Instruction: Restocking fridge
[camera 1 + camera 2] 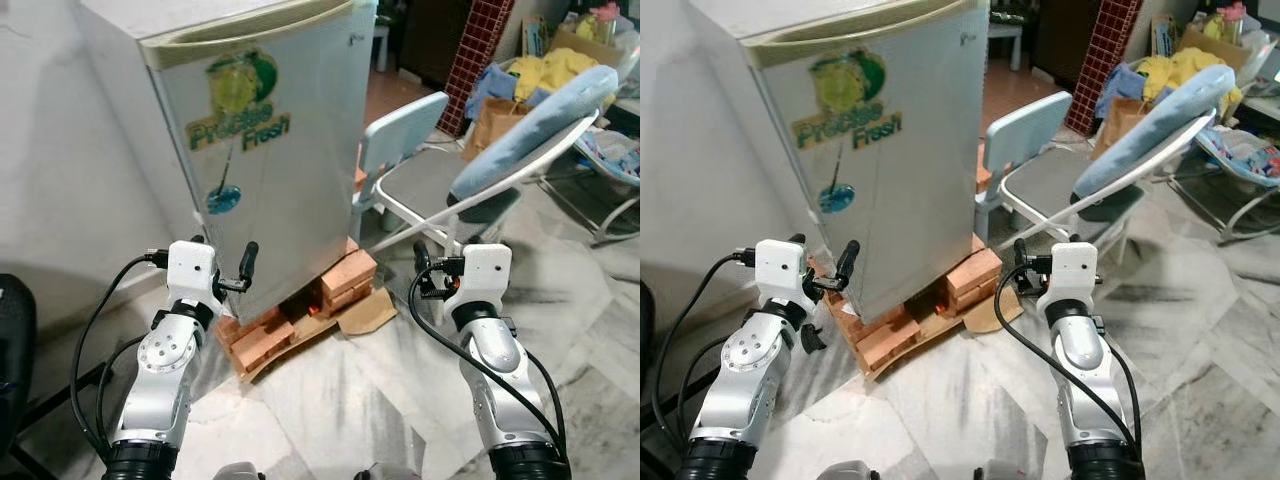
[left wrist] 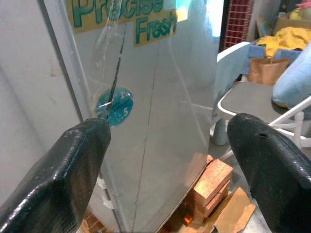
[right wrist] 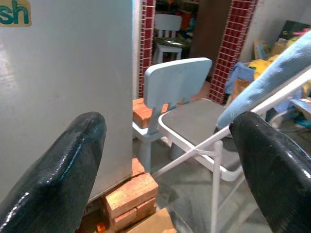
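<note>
A small silver fridge with a "Precise Fresh" sticker stands in front of me, its door shut, raised on red bricks. My left gripper is held up at the lower left of the door, close to its edge, and is open with nothing in it. In the left wrist view its fingers frame the door and a round blue sticker. To the right of the fridge, my right gripper is open and holds nothing. It points past the fridge's side toward the chairs.
A light-blue child chair stands right beside the fridge. A white folding chair with a blue cushion is further right. Cardboard lies under the bricks. A white wall is on the left, and clutter with yellow cloth at the back right.
</note>
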You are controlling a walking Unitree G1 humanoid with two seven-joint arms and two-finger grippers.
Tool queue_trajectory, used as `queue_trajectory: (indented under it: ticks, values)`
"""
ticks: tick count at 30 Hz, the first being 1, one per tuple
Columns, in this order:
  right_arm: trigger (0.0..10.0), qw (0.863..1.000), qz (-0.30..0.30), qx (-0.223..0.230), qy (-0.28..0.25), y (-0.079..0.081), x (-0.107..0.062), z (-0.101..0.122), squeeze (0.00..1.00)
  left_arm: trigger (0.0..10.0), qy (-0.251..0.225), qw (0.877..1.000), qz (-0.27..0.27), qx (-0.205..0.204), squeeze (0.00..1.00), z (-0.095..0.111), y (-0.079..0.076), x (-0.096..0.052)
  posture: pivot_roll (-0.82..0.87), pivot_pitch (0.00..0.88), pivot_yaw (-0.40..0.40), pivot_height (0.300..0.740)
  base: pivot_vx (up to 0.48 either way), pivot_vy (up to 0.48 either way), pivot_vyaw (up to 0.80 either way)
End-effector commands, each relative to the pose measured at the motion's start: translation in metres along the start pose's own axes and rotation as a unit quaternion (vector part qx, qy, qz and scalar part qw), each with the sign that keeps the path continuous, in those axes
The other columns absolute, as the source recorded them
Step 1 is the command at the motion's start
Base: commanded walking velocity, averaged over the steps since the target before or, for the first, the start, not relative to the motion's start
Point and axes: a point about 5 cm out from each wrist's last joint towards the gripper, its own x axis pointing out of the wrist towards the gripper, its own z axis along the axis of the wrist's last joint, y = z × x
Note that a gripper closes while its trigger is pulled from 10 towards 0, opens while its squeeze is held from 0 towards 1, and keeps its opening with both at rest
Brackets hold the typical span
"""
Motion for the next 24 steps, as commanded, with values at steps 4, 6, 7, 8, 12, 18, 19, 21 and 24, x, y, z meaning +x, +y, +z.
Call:
queue_trajectory:
  ticks: [4, 6, 7, 8, 12, 18, 19, 21, 24]
  values:
    - [10.0, 1.000, 0.000, 0.002, -0.004, 0.0021, 0.0000, 0.0031, 0.00, 10.0, -0.006, 1.000, -0.006, 0.012, 0.00, 0.0034, 0.0005, -0.0004, 0.01, 0.000, 0.000, 0.740, 0.000, 0.480, -0.80]
    - [10.0, 1.000, 0.001, 0.001, -0.004, 0.0022, 0.0000, 0.0029, 0.00, 10.0, -0.006, 1.000, -0.006, 0.011, 0.00, 0.0036, 0.0002, -0.0003, 0.01, 0.000, 0.000, 0.740, 0.000, 0.480, -0.80]
    - [10.0, 1.000, 0.001, 0.001, -0.004, 0.0022, 0.0000, 0.0030, 0.00, 10.0, -0.006, 1.000, -0.006, 0.011, 0.00, 0.0037, 0.0001, -0.0003, 0.01, 0.001, -0.001, 0.740, 0.000, 0.480, -0.80]
    - [10.0, 1.000, 0.001, 0.001, -0.004, 0.0021, 0.0000, 0.0031, 0.00, 10.0, -0.006, 1.000, -0.007, 0.011, 0.00, 0.0036, -0.0001, -0.0002, 0.01, 0.001, -0.001, 0.740, 0.000, 0.480, -0.80]
    - [10.0, 1.000, 0.002, 0.001, -0.006, 0.0018, 0.0004, 0.0038, 0.00, 10.0, -0.005, 1.000, -0.012, 0.013, 0.00, 0.0017, -0.0032, -0.0004, 0.01, 0.002, -0.002, 0.740, 0.000, 0.480, -0.57]
    - [10.0, 1.000, 0.003, 0.000, -0.008, 0.0018, 0.0011, 0.0052, 0.00, 10.0, -0.007, 1.000, -0.016, 0.012, 0.00, 0.0022, -0.0047, 0.0008, 0.01, 0.003, -0.005, 0.740, 0.000, 0.480, 0.00]
    - [10.0, 1.000, 0.003, -0.001, -0.008, 0.0017, 0.0011, 0.0052, 0.00, 10.0, -0.007, 1.000, -0.015, 0.012, 0.00, 0.0022, -0.0043, 0.0010, 0.01, 0.004, -0.006, 0.740, 0.000, 0.480, 0.00]
    - [10.0, 1.000, 0.003, -0.001, -0.008, 0.0015, 0.0011, 0.0052, 0.00, 10.0, -0.008, 1.000, -0.014, 0.011, 0.00, 0.0023, -0.0040, 0.0012, 0.01, 0.004, -0.006, 0.740, 0.000, 0.480, 0.00]
    - [10.0, 1.000, 0.003, -0.002, -0.007, 0.0010, 0.0015, 0.0054, 0.00, 10.0, -0.010, 1.000, -0.011, 0.010, 0.00, 0.0029, -0.0036, 0.0014, 0.01, 0.003, -0.008, 0.740, 0.000, 0.480, 0.00]
